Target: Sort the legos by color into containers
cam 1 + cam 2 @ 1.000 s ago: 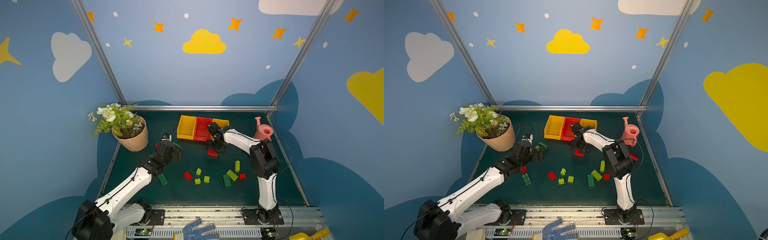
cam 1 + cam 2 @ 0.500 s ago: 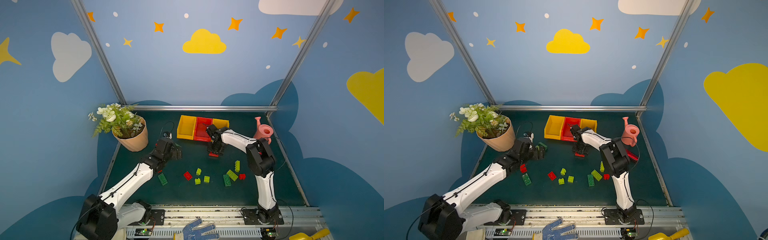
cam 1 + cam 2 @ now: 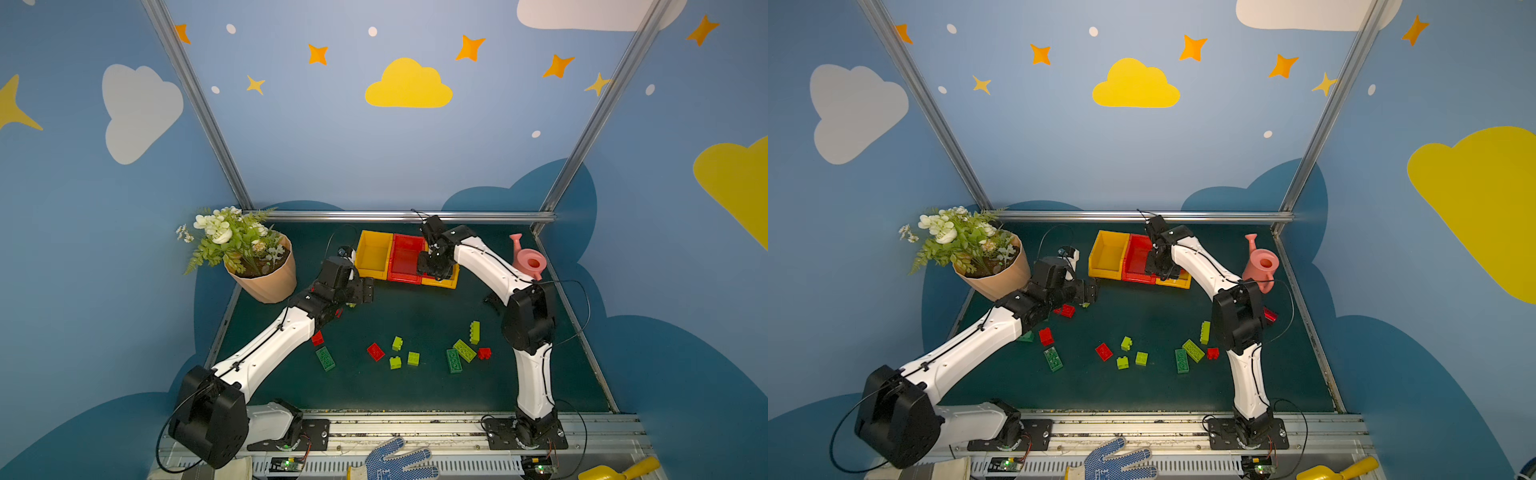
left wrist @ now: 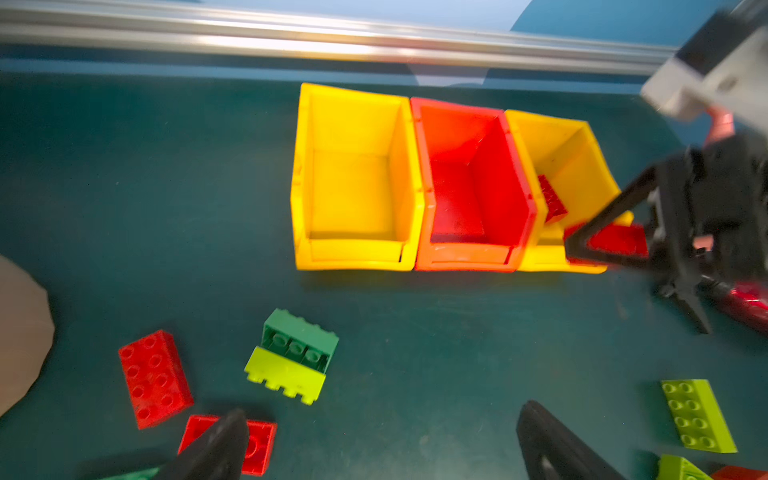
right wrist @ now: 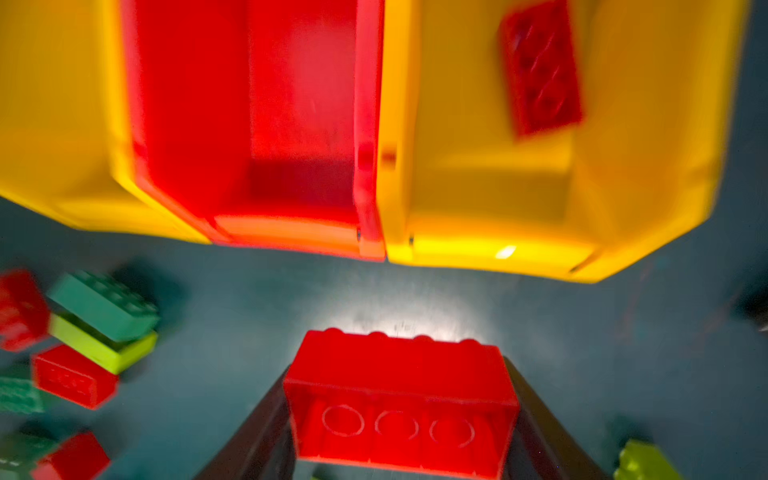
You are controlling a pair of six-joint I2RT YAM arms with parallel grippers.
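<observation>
Seen from my remote console, the right gripper (image 5: pixel 399 415) is closed on a long red brick (image 5: pixel 399 374), one finger against each end and the studs turned toward the containers (image 4: pixel 465 259). In both top views that gripper (image 3: pixel 434 266) hangs over the front edge of the row, about where the red middle bin (image 3: pixel 405 253) meets the yellow bin (image 3: pixel 446 282) nearest the pink watering can (image 3: pixel 528 262). From the left wrist camera the held brick (image 4: pixel 619 241) overlaps that yellow bin's front corner, and a second red brick (image 4: pixel 550 199) lies inside the bin against its wall. The red bin and the far yellow bin (image 4: pixel 303 178) show only bare floors. My left gripper (image 4: pixel 386 449) stands spread wide with nothing between its fingers, low over the green mat (image 3: pixel 415 307) in front of the bins and beside the tan flowerpot (image 3: pixel 266 282). Just ahead of it a dark green brick (image 4: pixel 299 336) rests on a lime one (image 4: pixel 286 376), with a red brick (image 4: pixel 153 378) nearby. The other legos (image 3: pixel 413 358) lie scattered on the mat between the arms, among them a red piece (image 3: pixel 375 351), several lime ones and a long dark green one (image 3: pixel 454 360).
</observation>
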